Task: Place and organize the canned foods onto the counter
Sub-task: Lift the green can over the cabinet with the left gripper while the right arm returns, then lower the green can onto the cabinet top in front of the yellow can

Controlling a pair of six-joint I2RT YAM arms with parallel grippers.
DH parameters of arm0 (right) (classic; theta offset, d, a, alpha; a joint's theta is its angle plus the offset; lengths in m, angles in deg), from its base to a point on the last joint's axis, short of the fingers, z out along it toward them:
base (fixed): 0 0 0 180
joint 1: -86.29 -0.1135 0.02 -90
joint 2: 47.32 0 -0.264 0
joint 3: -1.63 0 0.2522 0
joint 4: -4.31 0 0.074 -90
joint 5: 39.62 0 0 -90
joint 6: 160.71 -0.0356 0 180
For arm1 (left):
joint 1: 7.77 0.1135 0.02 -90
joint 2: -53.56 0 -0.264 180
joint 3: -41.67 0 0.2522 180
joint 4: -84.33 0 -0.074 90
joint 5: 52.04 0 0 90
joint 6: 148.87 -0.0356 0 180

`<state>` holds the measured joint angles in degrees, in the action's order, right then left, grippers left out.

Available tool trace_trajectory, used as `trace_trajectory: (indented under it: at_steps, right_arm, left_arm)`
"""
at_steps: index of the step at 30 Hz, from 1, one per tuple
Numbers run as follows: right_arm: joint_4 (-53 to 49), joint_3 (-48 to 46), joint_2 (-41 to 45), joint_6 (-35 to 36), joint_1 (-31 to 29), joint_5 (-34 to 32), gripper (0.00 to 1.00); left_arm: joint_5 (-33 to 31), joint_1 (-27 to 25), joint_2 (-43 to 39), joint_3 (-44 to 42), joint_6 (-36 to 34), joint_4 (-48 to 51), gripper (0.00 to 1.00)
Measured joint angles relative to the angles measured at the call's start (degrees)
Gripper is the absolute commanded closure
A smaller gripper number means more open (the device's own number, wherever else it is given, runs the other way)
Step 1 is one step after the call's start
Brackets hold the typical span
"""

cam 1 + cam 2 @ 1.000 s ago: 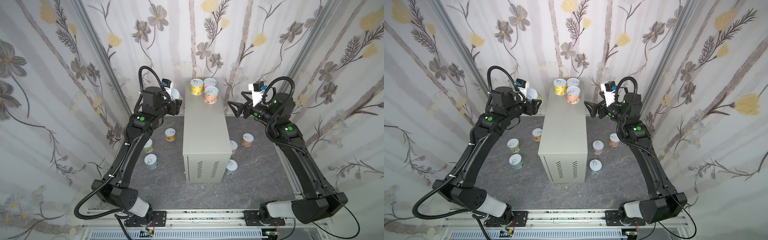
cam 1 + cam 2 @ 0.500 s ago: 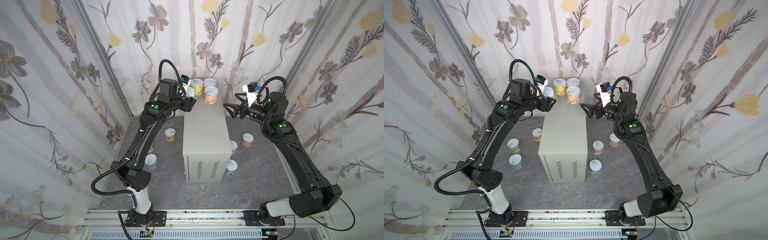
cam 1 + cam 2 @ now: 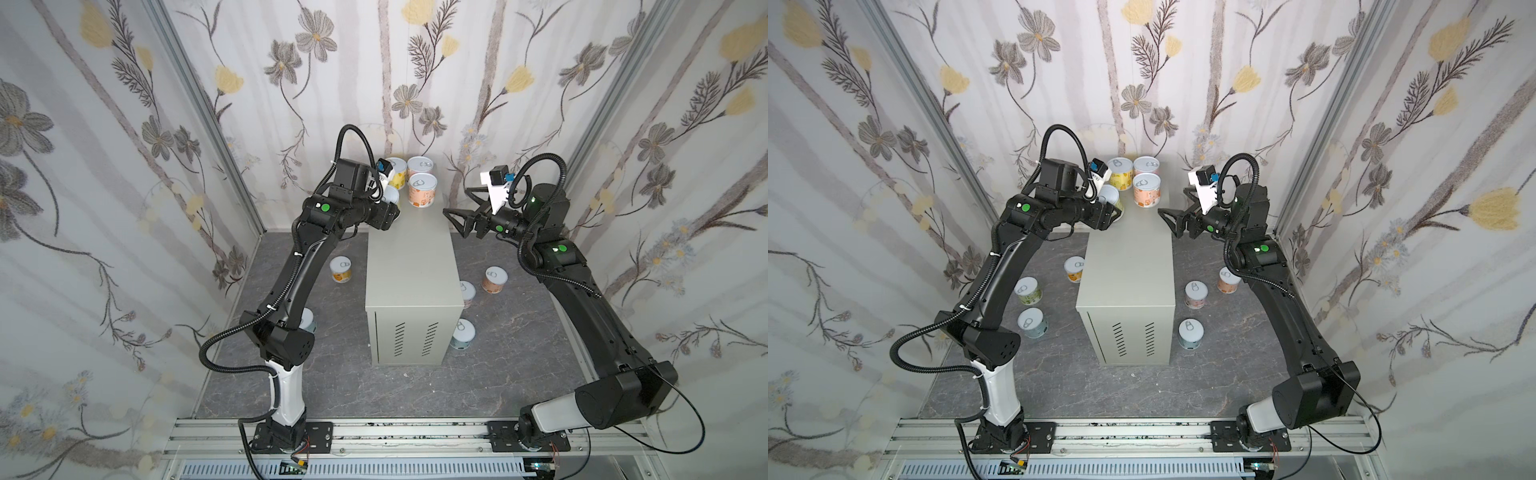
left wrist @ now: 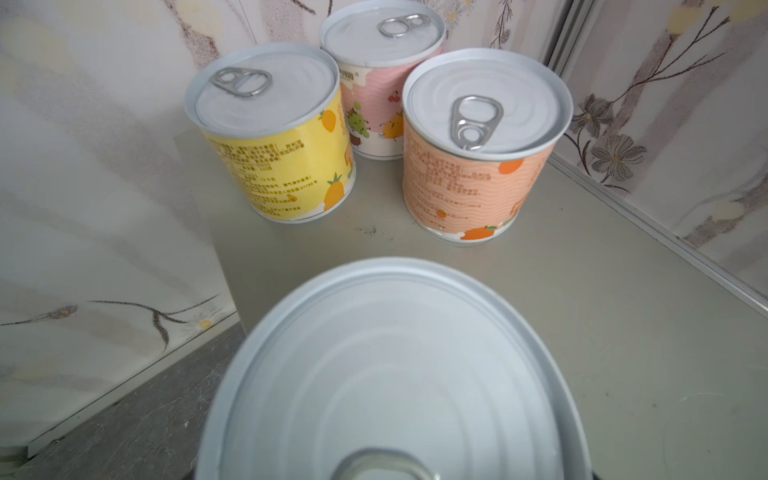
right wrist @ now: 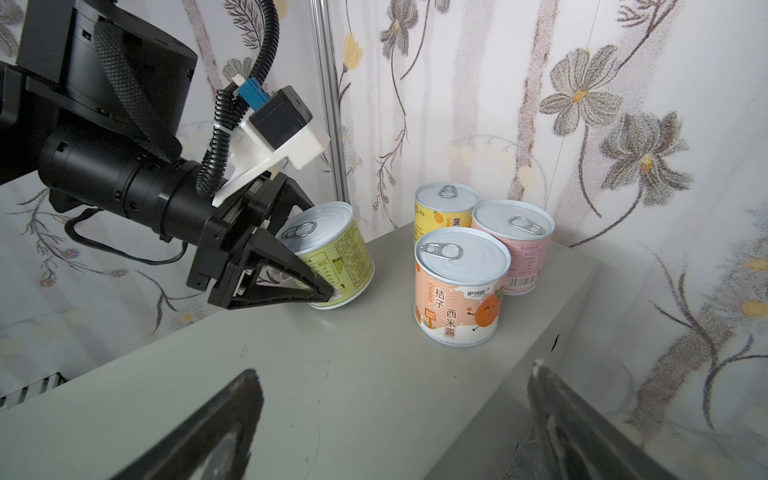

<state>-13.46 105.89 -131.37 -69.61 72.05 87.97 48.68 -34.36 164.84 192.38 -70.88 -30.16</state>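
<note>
Right wrist view catches it: left end effector [image 5: 318, 249] clamps the tilted green can [image 5: 347, 253] at the worktop's [image 5: 519, 320] left edge. Its own camera sees only the lid [image 4: 395, 374]. Right end effector [image 5: 392, 372] gapes wide, empty.

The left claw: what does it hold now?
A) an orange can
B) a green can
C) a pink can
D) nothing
B: the right wrist view shows the left claw closed on the green can, which is tilted over the counter.
</note>
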Motion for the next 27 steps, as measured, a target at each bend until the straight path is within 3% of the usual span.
trace_trajectory:
  at_steps: [7,15,27]
  right_arm:
    - [-0.07,2.25,-1.81,-0.04,-0.04,-0.04,0.0]
    - [-0.17,2.1,-1.49,-0.15,-0.68,-0.66,0.0]
    - [-0.42,0.61,0.33,0.0,-0.85,-2.23,0.0]
  left_arm:
    - [-0.09,-0.28,-0.04,0.09,0.0,0.39,0.32]
    - [-0.24,-0.59,-0.2,-0.46,-0.2,0.48,0.2]
    - [-2.05,-0.59,-0.57,-0.66,-0.17,-1.38,0.22]
